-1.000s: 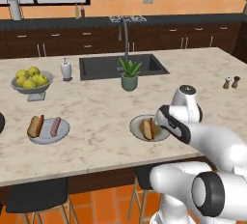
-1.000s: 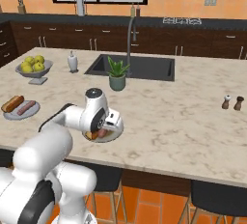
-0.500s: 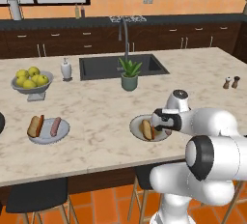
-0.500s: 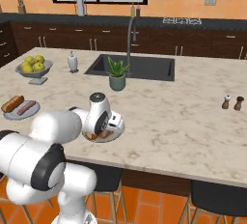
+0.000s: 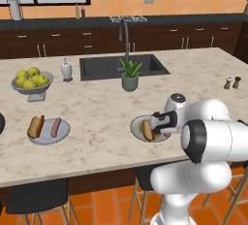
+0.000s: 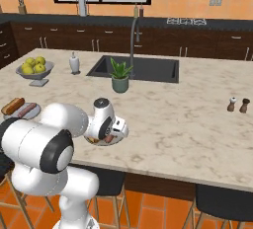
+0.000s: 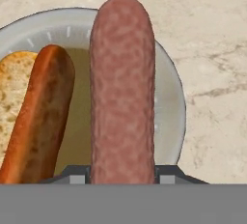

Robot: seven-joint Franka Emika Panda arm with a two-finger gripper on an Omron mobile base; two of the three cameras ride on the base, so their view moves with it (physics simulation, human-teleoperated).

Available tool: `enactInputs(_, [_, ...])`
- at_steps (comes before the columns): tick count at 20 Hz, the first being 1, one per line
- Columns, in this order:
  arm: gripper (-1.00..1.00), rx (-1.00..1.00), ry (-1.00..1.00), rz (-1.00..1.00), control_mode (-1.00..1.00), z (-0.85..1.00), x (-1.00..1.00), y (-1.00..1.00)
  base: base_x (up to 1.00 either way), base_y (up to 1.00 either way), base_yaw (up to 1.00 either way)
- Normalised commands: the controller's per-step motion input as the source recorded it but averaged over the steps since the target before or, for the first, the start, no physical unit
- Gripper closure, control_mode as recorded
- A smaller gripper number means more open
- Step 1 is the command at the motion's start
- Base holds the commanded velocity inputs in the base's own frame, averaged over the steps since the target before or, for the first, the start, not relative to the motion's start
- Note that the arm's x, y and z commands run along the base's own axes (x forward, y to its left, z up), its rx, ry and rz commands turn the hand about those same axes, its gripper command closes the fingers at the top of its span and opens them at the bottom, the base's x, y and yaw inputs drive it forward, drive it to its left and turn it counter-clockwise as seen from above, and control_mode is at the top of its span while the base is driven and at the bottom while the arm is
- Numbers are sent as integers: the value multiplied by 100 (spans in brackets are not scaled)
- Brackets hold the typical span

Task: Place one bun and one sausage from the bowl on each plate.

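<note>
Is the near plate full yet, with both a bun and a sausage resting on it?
Nearly: the bun lies on the near plate; the sausage is over it beside the bun, between the tool's tips. Resting or lifted: cannot tell.

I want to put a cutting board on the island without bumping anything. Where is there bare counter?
Bare marble lies between the near plate and the salt and pepper shakers, and between the two plates, near the left plate. It is crowded at the near plate, where the gripper holds a sausage beside the bun.

Glossy white rounded arm [image 5: 208,141], dark joint bands, small dark-and-white tool [image 5: 162,122], grey cap
</note>
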Motion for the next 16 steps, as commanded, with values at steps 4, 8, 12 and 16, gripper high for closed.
enactInputs(4, [100, 0, 0, 0, -100, -7, 35, 0, 0, 0, 0])
enactInputs(8, [100, 0, -3, 0, -100, -19, 3, 0, 0, 0, 0])
enactInputs(12, [100, 0, 0, -1, -100, -15, 0, 0, 0, 0, 0])
enactInputs(16, [100, 0, 0, 0, -100, 0, 0, 0, 0, 0, 0])
